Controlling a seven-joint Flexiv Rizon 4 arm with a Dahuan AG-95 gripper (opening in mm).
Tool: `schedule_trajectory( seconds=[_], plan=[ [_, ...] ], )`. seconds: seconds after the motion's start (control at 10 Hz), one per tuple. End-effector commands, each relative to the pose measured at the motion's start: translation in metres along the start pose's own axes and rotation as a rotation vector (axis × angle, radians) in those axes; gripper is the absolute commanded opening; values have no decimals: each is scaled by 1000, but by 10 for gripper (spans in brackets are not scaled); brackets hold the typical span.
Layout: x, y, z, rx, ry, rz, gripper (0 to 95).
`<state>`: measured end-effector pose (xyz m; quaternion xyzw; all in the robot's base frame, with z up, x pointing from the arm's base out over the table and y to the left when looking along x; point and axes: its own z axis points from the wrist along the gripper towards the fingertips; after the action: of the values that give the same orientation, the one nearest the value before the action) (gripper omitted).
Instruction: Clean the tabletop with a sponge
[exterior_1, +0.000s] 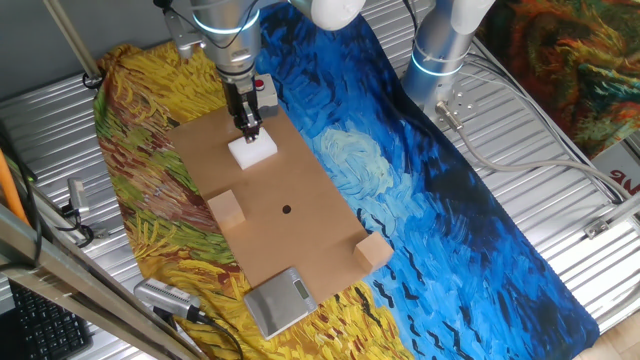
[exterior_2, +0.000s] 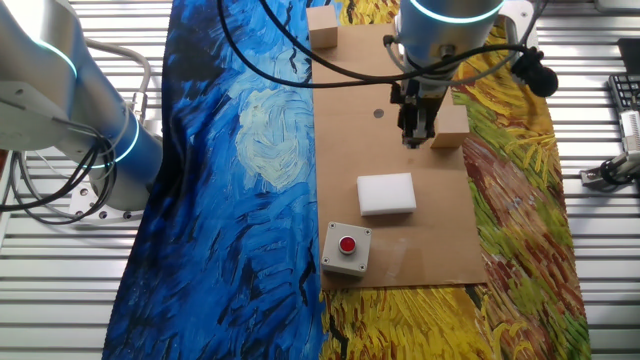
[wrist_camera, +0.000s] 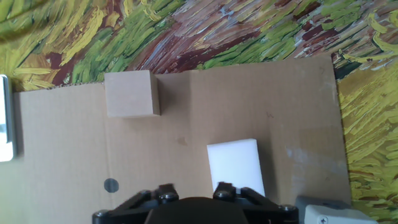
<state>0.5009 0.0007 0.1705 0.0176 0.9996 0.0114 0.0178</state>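
The gripper (exterior_1: 248, 126) hung above the sponge (exterior_1: 252, 150), upper centre of the tabletop (exterior_1: 310, 240); this looked like the approach before grasping; its jaws were parted; next, a straight descent; two tan cubes (exterior_1: 226, 211), a scale (exterior_1: 278, 301) and a button box (exterior_2: 346, 248) crowded the wiping path.

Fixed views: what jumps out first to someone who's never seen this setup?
The loud blue-and-yellow painted cloth that covers the table, with the plain brown tabletop lying on it. On that board the white sponge stands out near the end with the red-button box, and the arm's claw hangs right above it. Two tan cubes sit at the board's long edges, and a grey scale at its other end.
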Motion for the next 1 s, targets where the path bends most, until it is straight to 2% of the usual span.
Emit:
schedule_trajectory(
  seconds=[0.1, 0.4, 0.7, 1.0],
  plan=[
    [1, 0, -1, 5, 0, -29, 0],
    [2, 0, -2, 7, 0, -39, 0],
    [2, 0, -2, 19, -7, -2, 0],
    [2, 0, -3, 15, -13, -7, 0]
  ],
)
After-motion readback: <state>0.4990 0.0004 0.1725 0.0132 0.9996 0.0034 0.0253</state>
